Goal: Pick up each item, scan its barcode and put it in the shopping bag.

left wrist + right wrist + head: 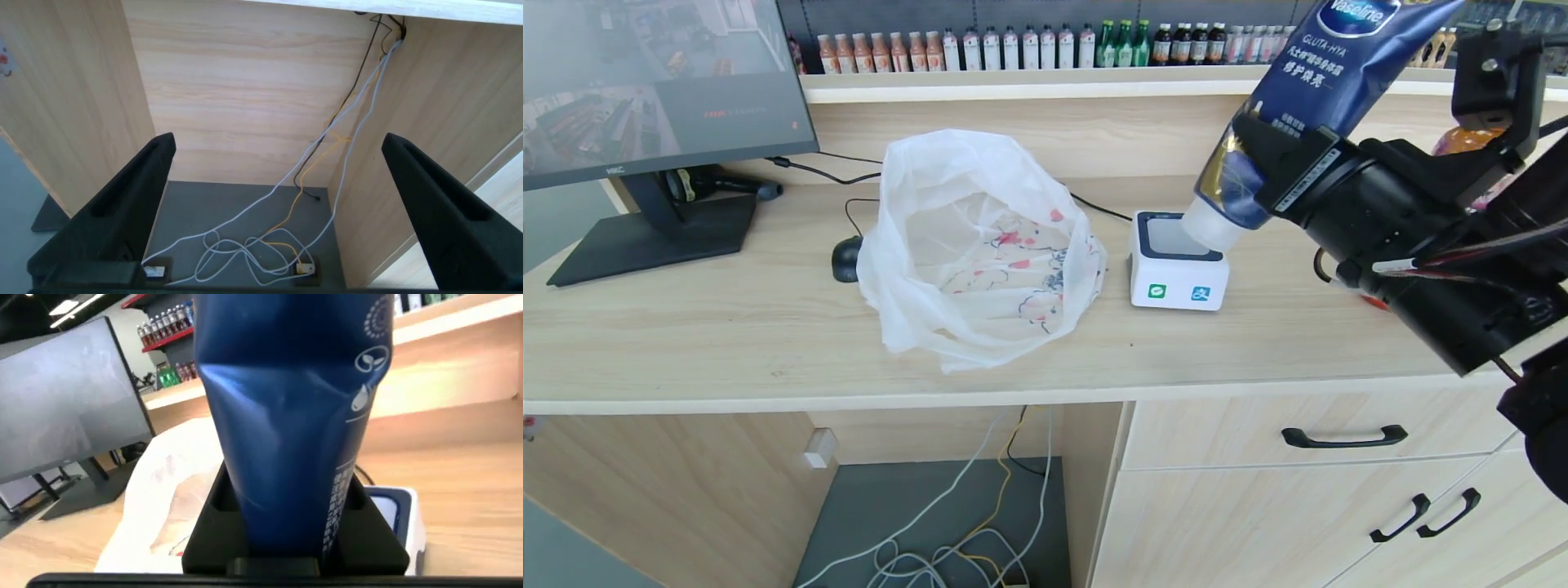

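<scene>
The right end effector (1254,159) grips the blue plastic lotion tube (1319,65), steeply tilted, white cap down over the white cube scanner (1176,282); the translucent white shopping bag (980,245) gapes on the tabletop (686,327) just left of that scanner

Bright even light, ceiling lamps (65,306), soft shadows.

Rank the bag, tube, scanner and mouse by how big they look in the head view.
1. bag
2. tube, though it is nearer the camera and cut off by the picture's edge, so this is unsure
3. scanner
4. mouse
</scene>
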Motion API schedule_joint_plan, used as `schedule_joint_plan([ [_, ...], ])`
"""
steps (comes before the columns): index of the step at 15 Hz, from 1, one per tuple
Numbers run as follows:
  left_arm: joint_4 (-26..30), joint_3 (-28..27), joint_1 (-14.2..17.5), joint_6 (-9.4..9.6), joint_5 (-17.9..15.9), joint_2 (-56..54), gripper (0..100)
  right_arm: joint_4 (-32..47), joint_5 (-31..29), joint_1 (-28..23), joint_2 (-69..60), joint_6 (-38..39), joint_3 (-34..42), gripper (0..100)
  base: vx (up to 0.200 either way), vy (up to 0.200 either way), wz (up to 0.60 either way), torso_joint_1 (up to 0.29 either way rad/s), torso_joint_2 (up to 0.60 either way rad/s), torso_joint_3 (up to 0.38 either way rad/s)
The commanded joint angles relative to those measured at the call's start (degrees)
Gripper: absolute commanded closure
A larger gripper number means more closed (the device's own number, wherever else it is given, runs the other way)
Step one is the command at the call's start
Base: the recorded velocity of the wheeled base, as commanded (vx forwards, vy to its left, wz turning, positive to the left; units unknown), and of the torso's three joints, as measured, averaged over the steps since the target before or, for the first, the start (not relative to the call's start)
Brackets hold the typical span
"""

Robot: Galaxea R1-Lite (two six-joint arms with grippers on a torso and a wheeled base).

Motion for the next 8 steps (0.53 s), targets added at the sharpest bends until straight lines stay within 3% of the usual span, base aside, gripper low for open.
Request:
schedule_joint_plan([
  [1, 0.0, 0.0, 0.04, -0.02, 0.01, -0.01, 0, -1.6, -0.02, 0.29, -0.86, -2.09, 1.94, 100, 0.0, 0.0, 0.0, 0.0, 0.0, 0.0],
  [2, 0.0, 0.0, 0.04, -0.02, 0.01, -0.01, 0, -6.08, 0.07, 0.29, 0.72, -7.19, 3.78, 100, 0.0, 0.0, 0.0, 0.0, 0.0, 0.0],
  [6, 0.0, 0.0, 0.04, -0.02, 0.01, -0.01, 0, -21.11, 0.16, 0.03, 8.01, -14.05, 6.6, 100, 0.0, 0.0, 0.0, 0.0, 0.0, 0.0],
  [8, 0.0, 0.0, 0.04, -0.11, 0.01, -0.01, 0, -24.18, 0.34, 0.03, 9.51, -18.09, 6.51, 100, 0.0, 0.0, 0.0, 0.0, 0.0, 0.0],
])
